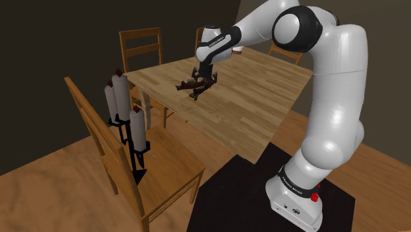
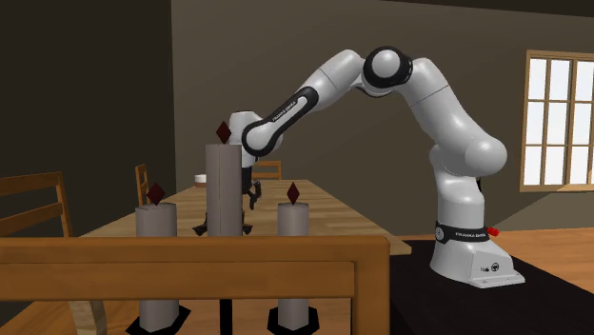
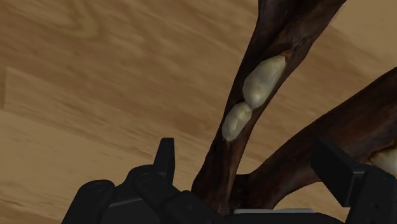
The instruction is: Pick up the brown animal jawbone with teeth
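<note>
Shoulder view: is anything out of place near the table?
Yes. Three grey candles on a black stand sit on the near chair, not on the table. Nothing looks spilled or broken.

Jawbone (image 3: 280, 38) is a really dark brown, nearly black in spots, with a couple of creamy off-white teeth (image 3: 262, 79). Tabletop (image 1: 250, 99) is light honey wood with streaky grain running in planks. End effector (image 3: 250, 159) is all black, arm (image 1: 336, 79) glossy white with dark joints and a little red button (image 1: 315, 196) on the base. Candles (image 2: 225, 190) are flat grey with dark red diamond tips (image 2: 223, 131), sitting on a black holder (image 1: 137, 168). Chairs (image 1: 168, 174) are a warmer orange-brown wood.
</note>
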You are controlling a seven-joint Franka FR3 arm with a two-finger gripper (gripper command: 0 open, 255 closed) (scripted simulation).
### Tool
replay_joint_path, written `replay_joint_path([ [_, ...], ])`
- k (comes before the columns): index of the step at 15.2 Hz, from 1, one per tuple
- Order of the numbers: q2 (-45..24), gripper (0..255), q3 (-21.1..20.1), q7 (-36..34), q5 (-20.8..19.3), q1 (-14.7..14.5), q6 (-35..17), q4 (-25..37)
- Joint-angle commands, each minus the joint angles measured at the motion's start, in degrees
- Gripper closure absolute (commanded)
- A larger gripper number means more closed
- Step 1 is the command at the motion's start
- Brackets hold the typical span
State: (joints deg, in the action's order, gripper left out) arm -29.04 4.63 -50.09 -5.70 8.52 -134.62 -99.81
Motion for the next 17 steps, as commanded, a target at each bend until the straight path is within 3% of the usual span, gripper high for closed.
replay_joint_path([
  [1,-0.88,0,0.01,-0.18,-0.03,0.00,-1.14,-0.23],
  [5,-2.08,0,0.02,-0.33,-0.06,0.02,-2.58,-0.48],
  [6,-2.18,255,0.02,-0.31,-0.05,0.04,-2.57,-0.37],
  [17,-1.15,255,0.02,-0.21,-0.03,0.00,-1.46,-0.29],
])
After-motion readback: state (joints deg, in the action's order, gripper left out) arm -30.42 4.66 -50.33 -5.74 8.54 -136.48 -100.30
